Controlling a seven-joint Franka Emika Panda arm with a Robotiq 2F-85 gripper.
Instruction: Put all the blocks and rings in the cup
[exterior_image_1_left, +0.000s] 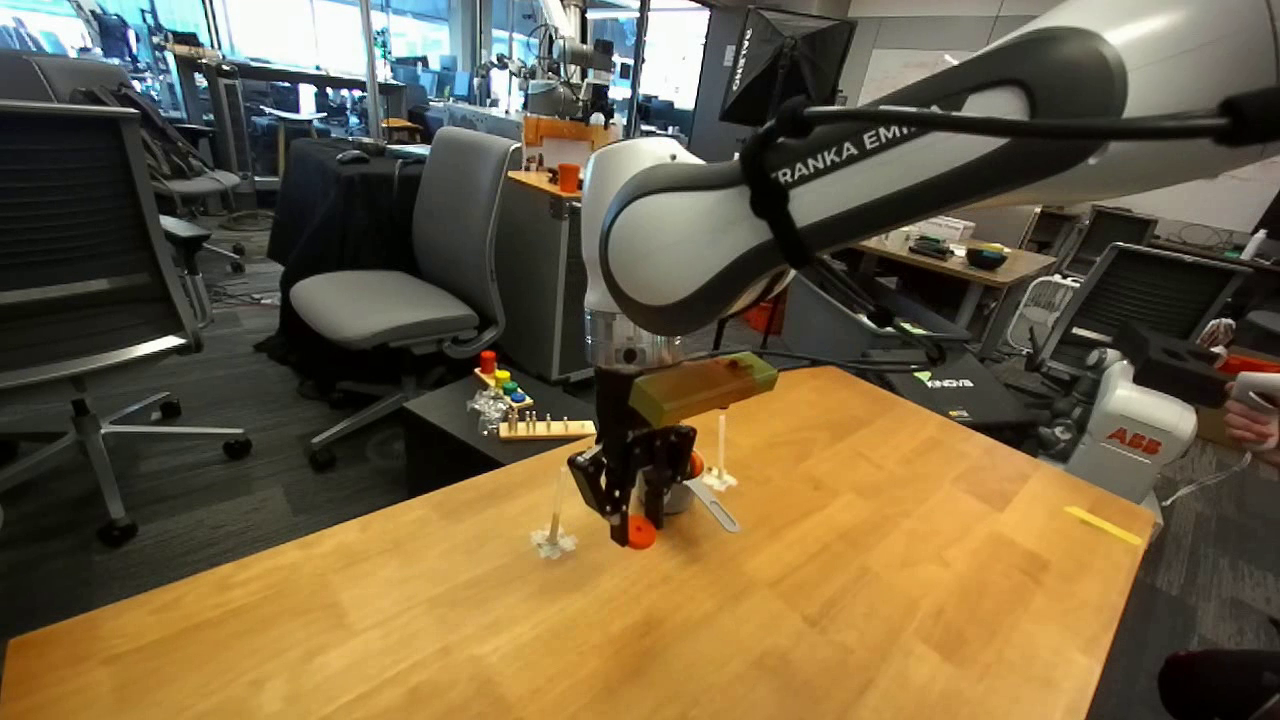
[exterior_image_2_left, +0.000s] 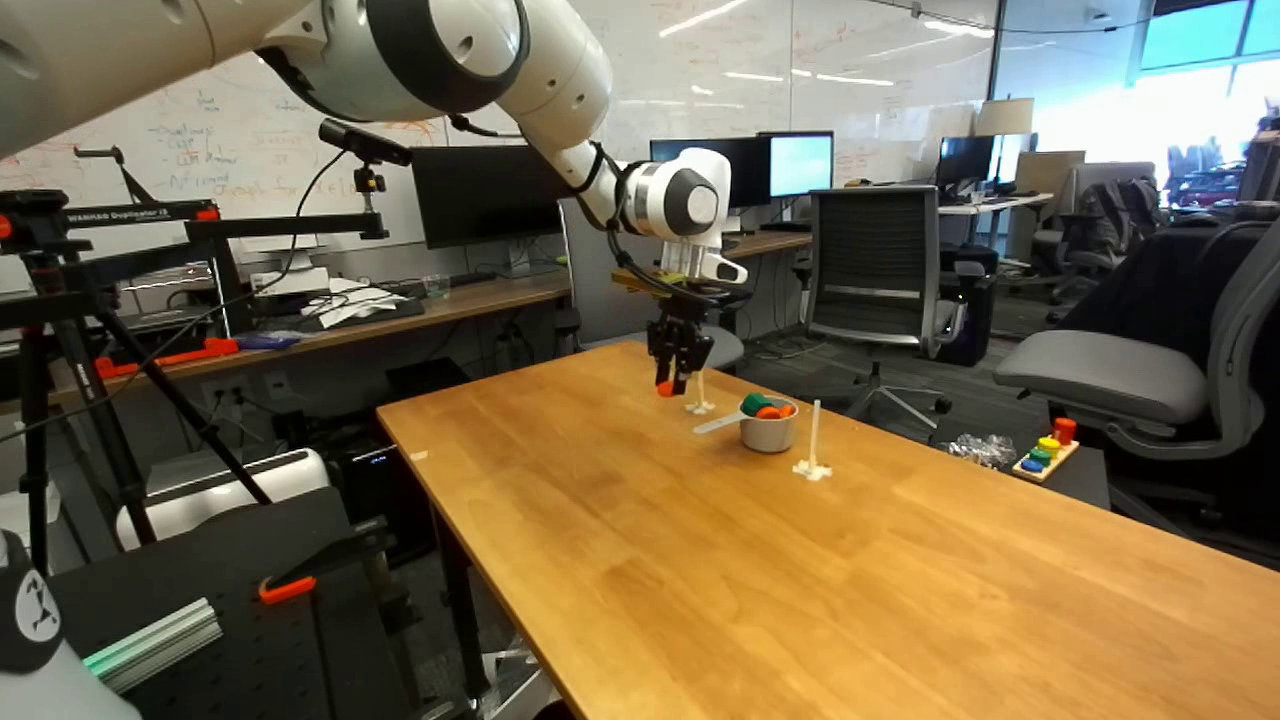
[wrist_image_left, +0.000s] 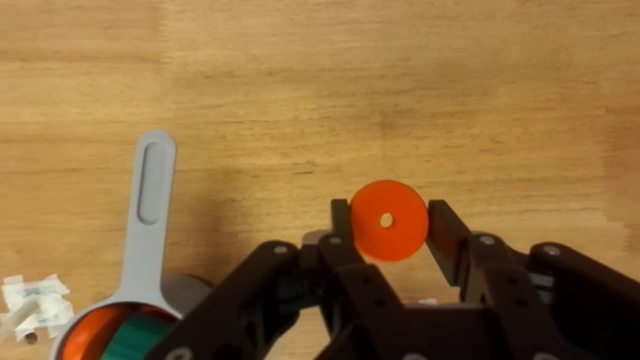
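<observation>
In the wrist view an orange ring (wrist_image_left: 395, 240) with a small central hole sits between the two fingers of my gripper (wrist_image_left: 389, 220), touching both pads; it appears to be off the table. The same orange ring (exterior_image_1_left: 641, 533) shows at the fingertips in both exterior views. Beside the gripper stands the grey cup (exterior_image_2_left: 768, 434), upright, its pale handle (wrist_image_left: 142, 255) sticking out sideways. A green block (exterior_image_2_left: 755, 403) and orange pieces (exterior_image_2_left: 787, 410) rest inside the cup. In the wrist view my left finger linkage covers part of the cup and its contents.
Two thin pale pegs are taped upright to the wooden table, one peg (exterior_image_2_left: 815, 435) close to the cup and another peg (exterior_image_1_left: 556, 510) near the gripper. Yellow tape (exterior_image_1_left: 1103, 525) marks a table corner. A low black side table holds a toy board (exterior_image_1_left: 545, 429) and coloured pieces.
</observation>
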